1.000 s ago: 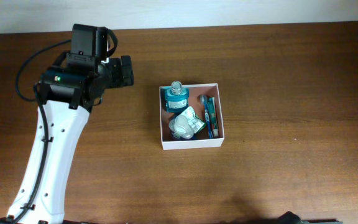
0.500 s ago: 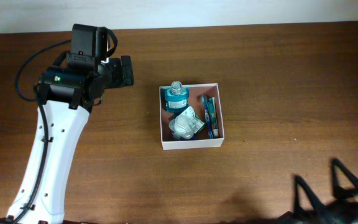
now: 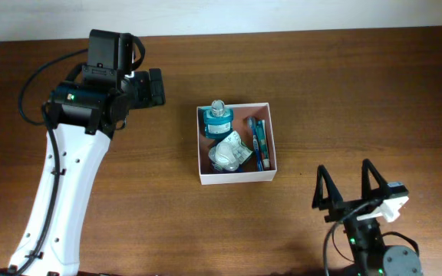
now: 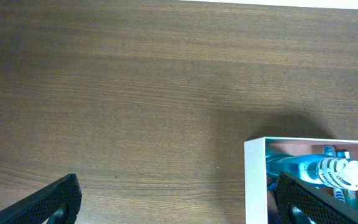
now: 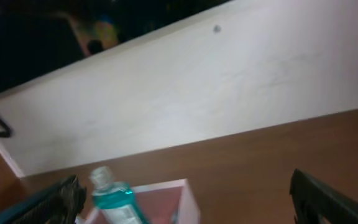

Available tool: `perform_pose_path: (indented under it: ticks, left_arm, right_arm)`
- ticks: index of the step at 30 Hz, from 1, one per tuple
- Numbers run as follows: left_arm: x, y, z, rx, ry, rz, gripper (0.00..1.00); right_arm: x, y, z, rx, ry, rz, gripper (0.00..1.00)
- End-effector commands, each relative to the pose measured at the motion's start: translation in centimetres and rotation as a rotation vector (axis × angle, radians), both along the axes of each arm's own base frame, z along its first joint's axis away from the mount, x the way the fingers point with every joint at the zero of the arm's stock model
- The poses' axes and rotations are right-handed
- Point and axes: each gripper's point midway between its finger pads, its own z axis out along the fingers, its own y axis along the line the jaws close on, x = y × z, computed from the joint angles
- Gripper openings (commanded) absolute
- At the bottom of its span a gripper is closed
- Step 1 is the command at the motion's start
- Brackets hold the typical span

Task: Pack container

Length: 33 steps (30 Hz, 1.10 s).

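Note:
The container point(image 3: 236, 177), a shallow white box with a brownish-pink inside, sits mid-table. In it lie a teal bottle point(image 3: 219, 118), a blue toothbrush point(image 3: 259, 144) and a crumpled white packet point(image 3: 229, 153). My left gripper point(image 3: 158, 87) hangs open and empty to the left of the box. The left wrist view has that gripper point(image 4: 179, 205) over bare wood, with the box's corner point(image 4: 255, 180) and the bottle point(image 4: 319, 169) by its right finger. My right gripper point(image 3: 344, 172) stands open and empty, near and right of the box. Its wrist view takes in the bottle point(image 5: 114, 199) and the box's rim point(image 5: 190, 202).
The dark wooden table point(image 3: 359, 84) runs out to a white wall point(image 5: 185, 93) at the back. The left arm's white link point(image 3: 64, 192) crosses the table's left side. The right arm's base point(image 3: 374, 253) sits at the front edge.
The right arm has come up into the overhead view at the front right, its open fingers now pointing toward the back wall. The left arm and the box's contents have not moved.

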Motion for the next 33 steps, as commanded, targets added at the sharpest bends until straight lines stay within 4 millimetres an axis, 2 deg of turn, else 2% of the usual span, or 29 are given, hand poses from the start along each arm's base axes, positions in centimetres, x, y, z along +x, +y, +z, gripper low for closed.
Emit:
perform_pose_path:
  ticks: [1, 7, 11, 21, 27, 33]
  left_arm:
    - [0.1, 0.2, 0.8, 0.012, -0.021, -0.004, 0.99]
    - [0.1, 0.2, 0.8, 0.012, -0.021, -0.004, 0.99]
    - [0.1, 0.2, 0.8, 0.012, -0.021, -0.004, 0.99]
    - [0.1, 0.2, 0.8, 0.012, -0.021, -0.004, 0.99]
    - [0.1, 0.2, 0.8, 0.012, -0.021, -0.004, 0.99]
    - [0.1, 0.2, 0.8, 0.012, -0.021, -0.004, 0.99]
  right_arm:
    - [0.6, -0.9, -1.2, -0.12, -0.011, -0.06, 0.98]
    - [1.5, -2.3, -4.0, -0.184, 0.046, -0.126, 0.98]
    - [2.1, -3.0, -5.0, -0.179, 0.029, -0.162, 0.98]
    - [2.8, -2.6, -9.5, -0.239, 0.101, -0.136, 0.98]
    - [2.8, -2.0, -10.2, -0.395, 0.112, -0.102, 0.98]
    - [2.8, -2.3, -10.5, -0.408, 0.126, -0.112, 0.98]
